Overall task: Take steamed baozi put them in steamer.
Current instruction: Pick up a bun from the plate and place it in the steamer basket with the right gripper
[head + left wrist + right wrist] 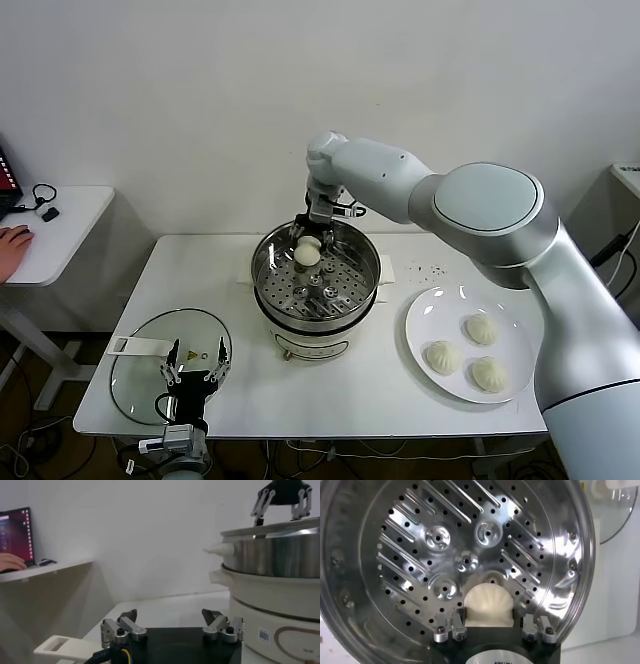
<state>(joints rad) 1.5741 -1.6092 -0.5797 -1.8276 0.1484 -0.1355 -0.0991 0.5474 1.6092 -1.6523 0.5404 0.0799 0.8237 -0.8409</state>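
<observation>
Head view: the right gripper (308, 222) reaches over the far rim of the steamer (355, 292) at the table's (300, 400) centre, its jaws still closed on one bun (306, 255) held at the perforated tray near the far wall, the rest of the tray bare. Three more buns (482, 328) lie on a white plate (425, 325) just right of the steamer. The left gripper (193, 365), jaws spread, hangs over a glass lid (140, 375) at the near left edge.
</observation>
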